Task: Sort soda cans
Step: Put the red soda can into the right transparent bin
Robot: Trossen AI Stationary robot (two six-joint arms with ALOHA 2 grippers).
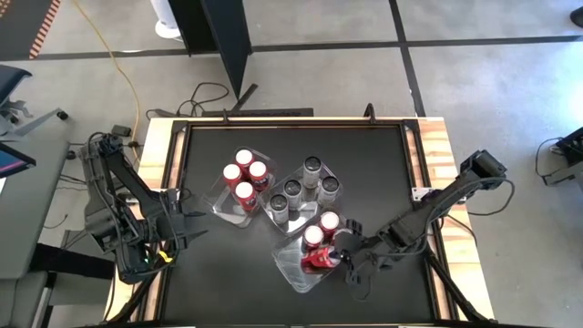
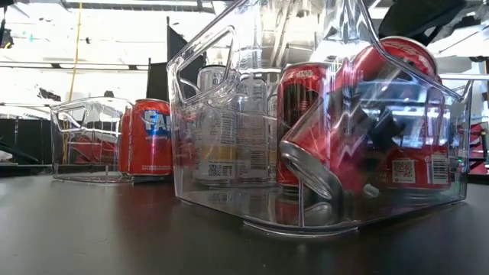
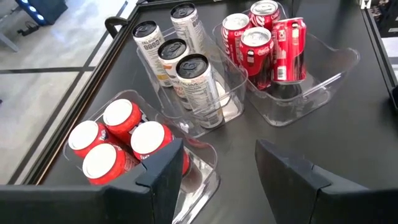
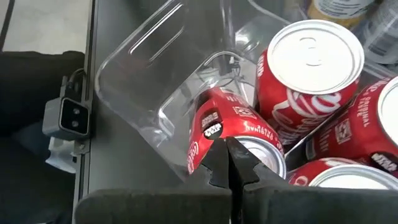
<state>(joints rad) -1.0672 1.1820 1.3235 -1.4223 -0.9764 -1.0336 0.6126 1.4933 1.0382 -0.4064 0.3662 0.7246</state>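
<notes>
Right gripper has its fingers pressed together, empty, right at the tipped red can lying in the near tray; two upright red cans stand just beyond. Left gripper waits at the table's left, fingers apart, nothing between them

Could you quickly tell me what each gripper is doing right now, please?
Left gripper: open, empty, beside the trays.
Right gripper: shut, at a tilted red can, holding nothing.

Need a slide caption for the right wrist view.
Shut right gripper poised at a tilted red soda can inside a clear plastic tray.
</notes>
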